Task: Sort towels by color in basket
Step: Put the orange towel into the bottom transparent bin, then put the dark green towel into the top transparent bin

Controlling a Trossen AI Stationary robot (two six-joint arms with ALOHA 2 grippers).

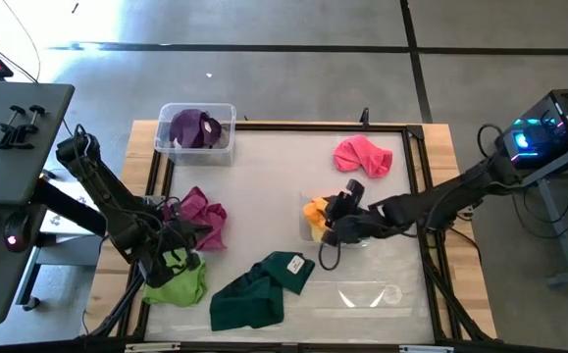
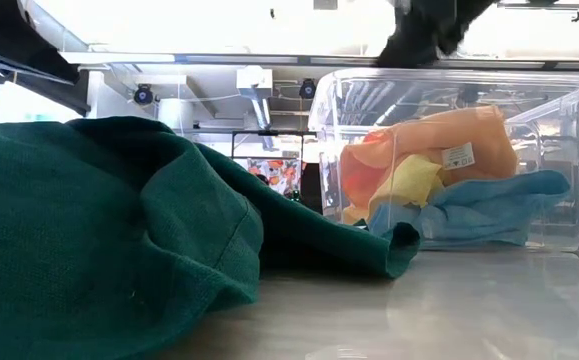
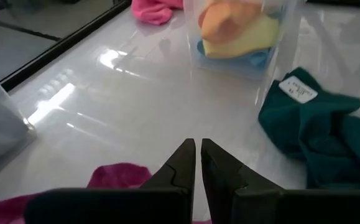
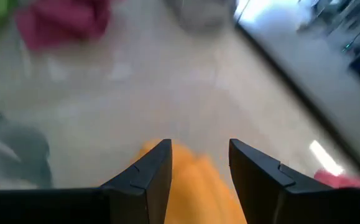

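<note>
**Orange towel under my open right gripper**

Nearest me, the dark green towel (image 1: 261, 288) sprawls at the table's front, its white tag (image 3: 298, 91) too blurred to read. Beside it the lime towel (image 1: 176, 279) sits nearer me than my left gripper (image 3: 198, 165), fingers pressed together and empty, magenta towel (image 1: 203, 215) just below them. Mid-table, my right gripper (image 4: 198, 171) hangs jaws apart over the clear bin (image 2: 449, 160), the orange towel (image 4: 195, 186) directly beneath, on yellow (image 2: 409, 185) and blue (image 2: 489, 210). Farther off: pink (image 1: 363, 157), and purple (image 1: 193, 127) in the second bin (image 1: 166, 147).
</note>
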